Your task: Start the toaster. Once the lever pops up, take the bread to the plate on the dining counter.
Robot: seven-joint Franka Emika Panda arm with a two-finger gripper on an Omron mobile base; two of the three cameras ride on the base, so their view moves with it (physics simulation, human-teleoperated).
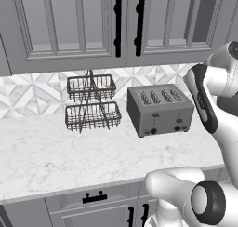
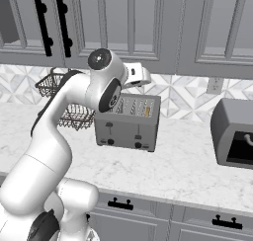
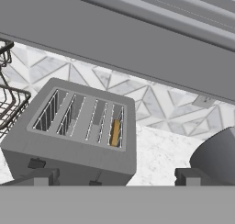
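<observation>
Marble bench (image 1: 42, 156): toaster (image 1: 160, 110), bread (image 3: 115, 132) in its rightmost slot; wire rack (image 1: 91, 103) beside; claw (image 3: 114, 177) above toaster, spread wide, nothing held.

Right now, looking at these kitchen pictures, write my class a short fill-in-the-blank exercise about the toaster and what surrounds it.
1. The toaster has ____ slots on top.
2. The bread sits in the slot farthest from the ____ rack.
3. The toaster stands on a ____ worktop.
4. The gripper is ____.

Missing words: four; wire basket; marble; open
</observation>
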